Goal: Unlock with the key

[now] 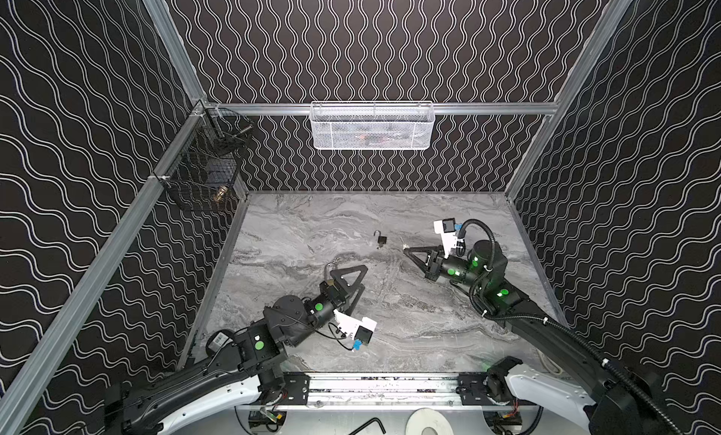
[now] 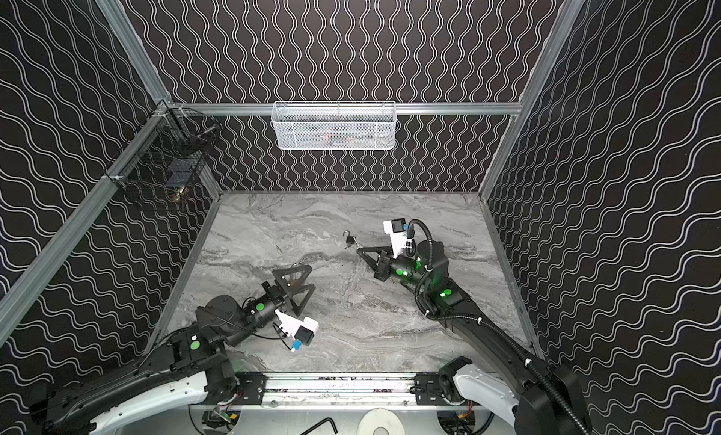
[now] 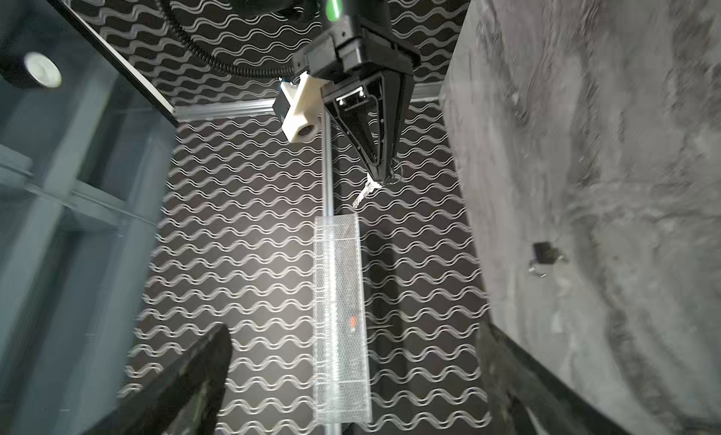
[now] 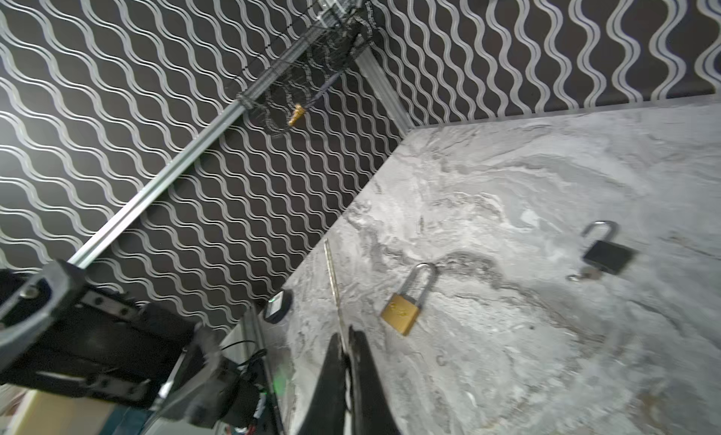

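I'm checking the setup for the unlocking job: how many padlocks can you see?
2. A brass padlock lies left of centre; a black padlock, shackle open, lies farther back. The white basket and black basket may hide more.

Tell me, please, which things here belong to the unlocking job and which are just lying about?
Job in hand:
- brass padlock, shackle looks shut
- key, pinched in the shut right gripper
- left gripper, open, well above the brass padlock

Lying about:
- black padlock, shackle already open
- white mesh basket on the back wall
- black wire basket on the side wall
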Robot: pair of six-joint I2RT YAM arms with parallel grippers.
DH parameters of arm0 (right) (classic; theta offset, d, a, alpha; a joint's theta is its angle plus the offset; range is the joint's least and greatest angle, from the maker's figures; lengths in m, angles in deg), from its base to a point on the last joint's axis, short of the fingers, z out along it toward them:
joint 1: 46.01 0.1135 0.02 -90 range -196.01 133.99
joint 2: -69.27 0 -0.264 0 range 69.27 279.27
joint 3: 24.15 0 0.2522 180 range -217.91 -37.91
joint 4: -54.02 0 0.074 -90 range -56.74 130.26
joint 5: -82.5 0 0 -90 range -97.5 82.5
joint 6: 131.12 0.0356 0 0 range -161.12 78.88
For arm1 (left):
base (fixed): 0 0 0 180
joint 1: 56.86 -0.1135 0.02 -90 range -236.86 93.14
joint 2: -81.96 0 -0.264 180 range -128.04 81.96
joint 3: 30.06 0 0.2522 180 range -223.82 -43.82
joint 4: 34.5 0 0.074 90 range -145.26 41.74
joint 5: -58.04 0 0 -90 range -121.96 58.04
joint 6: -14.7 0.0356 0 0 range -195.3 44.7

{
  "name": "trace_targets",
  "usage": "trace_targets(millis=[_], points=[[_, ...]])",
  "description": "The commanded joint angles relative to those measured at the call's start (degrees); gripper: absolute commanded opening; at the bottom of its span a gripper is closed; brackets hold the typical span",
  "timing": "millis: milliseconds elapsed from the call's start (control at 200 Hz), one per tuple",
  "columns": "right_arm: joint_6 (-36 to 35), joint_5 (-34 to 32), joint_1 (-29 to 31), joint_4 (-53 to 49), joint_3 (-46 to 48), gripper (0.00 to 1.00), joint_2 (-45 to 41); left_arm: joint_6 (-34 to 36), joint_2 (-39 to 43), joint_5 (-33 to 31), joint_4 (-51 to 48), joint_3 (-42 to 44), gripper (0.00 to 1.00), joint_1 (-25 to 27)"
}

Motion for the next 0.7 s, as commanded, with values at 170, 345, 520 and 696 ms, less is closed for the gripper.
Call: trace_targets(millis=[170, 345, 520, 696], points=[[-11.3, -11.1, -0.5, 8.4, 13.4, 0.0, -4.5, -73.3, -23.0, -11.3, -33.4, -24.9, 0.99, -4.1], [-13.1, -17.5, 0.0, 13.0, 20.5, 0.0, -8.9, -104.9, -40.1, 11.3, -38.7, -29.9, 0.99, -16.5], [-15.4, -24.4, 1.5, 16.0, 25.3, 0.0, -13.2, -129.3, -41.1, 17.6, -27.1, -20.1, 0.99, -26.6], [-17.3, -28.3, 4.2, 16.0, 24.4, 0.0, -9.8, -124.1, -54.0, 12.1, -44.3, -33.3, 0.99, -28.8]])
